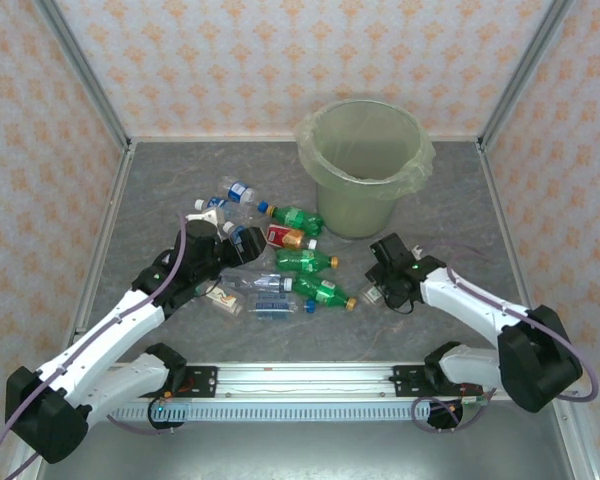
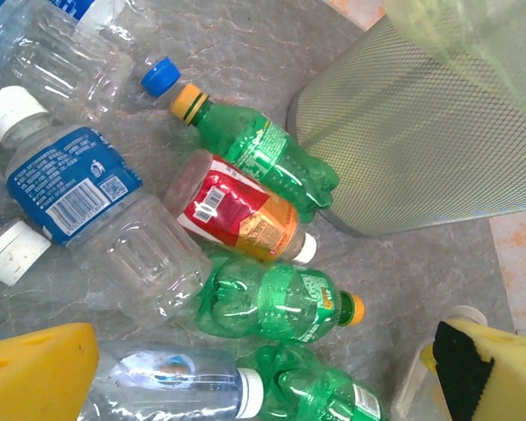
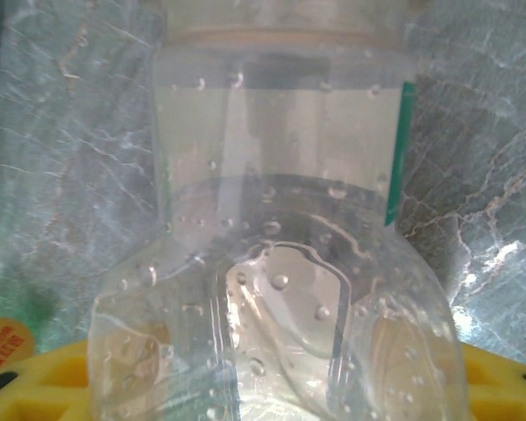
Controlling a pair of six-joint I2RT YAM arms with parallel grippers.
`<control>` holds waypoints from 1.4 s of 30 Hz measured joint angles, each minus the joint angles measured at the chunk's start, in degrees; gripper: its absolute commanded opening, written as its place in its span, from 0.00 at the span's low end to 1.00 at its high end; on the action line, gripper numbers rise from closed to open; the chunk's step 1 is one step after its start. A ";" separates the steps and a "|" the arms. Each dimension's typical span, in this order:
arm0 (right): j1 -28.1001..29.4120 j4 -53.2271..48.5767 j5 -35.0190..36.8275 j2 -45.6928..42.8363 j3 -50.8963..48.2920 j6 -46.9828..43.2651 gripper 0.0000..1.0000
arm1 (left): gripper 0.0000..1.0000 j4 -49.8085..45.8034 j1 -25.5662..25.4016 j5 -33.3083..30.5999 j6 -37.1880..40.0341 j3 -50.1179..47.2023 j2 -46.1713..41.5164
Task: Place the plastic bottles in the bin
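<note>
Clear bottle [image 3: 280,289]: hard against the right wrist lens, speckled with droplets, a green strip down one edge; it lies on the near side of the bin [image 1: 365,195], apart from its base.
Right pincer [image 1: 383,290]: lowered over that bottle, its yellow fingers [image 3: 35,381] on either side of the body (whether they already press on it, I cannot tell).
Left pincer [image 2: 259,377]: spread wide with nothing between its jaws, hovering over the heap to the left of the bin.
Plastic bottles [image 1: 280,255]: a loose heap on the worktop, left of the bin and nearer the arms; none is seen inside the bin.
Green bottle [image 2: 259,153]: orange-capped, its base end just beside the foot of the bin.
Red-labelled bottle [image 2: 241,210]: touching that green bottle on the side away from the bin.
Blue-labelled bottle [image 2: 79,189]: clear, white-capped, further from the bin, past the red one.
Bin: pale green, upright at the far middle of the worktop, a clear liner bag [image 1: 420,160] folded over its rim.
Worktop [image 1: 180,180]: grey with pale marble veining, matt.
Rail [image 1: 300,378]: metal, along the near edge, well short of the bin.
Walls [image 1: 280,60]: pale pink paper with an orange repeat pattern, closing in behind and beside the bin.
Frame posts [image 1: 85,75]: bare metal at the corners.
</note>
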 measured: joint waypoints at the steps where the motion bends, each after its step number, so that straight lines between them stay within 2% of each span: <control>1: 0.00 -0.17 0.35 -0.70 0.09 -0.15 0.54 | 0.99 -0.02 -0.15 -0.02 0.00 0.33 0.02; 6: 0.02 -2.21 2.80 -4.42 1.75 -0.55 0.54 | 0.99 -0.15 -0.50 -0.24 0.00 4.46 1.31; 12: -0.42 -5.73 9.64 -10.99 7.23 -2.47 0.55 | 0.99 0.09 -0.50 -1.81 0.09 10.12 3.72; 24: -1.77 -11.56 26.56 -14.49 31.87 -15.89 0.52 | 0.99 -0.48 -0.50 -5.97 4.98 22.77 11.52; 28: -1.77 -10.60 29.55 -11.93 40.30 -23.10 0.53 | 0.99 -0.72 -0.50 -7.34 7.04 25.42 12.15; 33: -1.77 -6.60 31.30 -4.39 49.42 -31.34 0.53 | 0.99 -0.72 -0.50 -8.79 8.92 26.51 12.66; 42: -4.31 0.00 28.39 9.40 54.75 -38.21 0.53 | 0.99 -1.18 -0.50 -10.34 9.29 26.49 11.93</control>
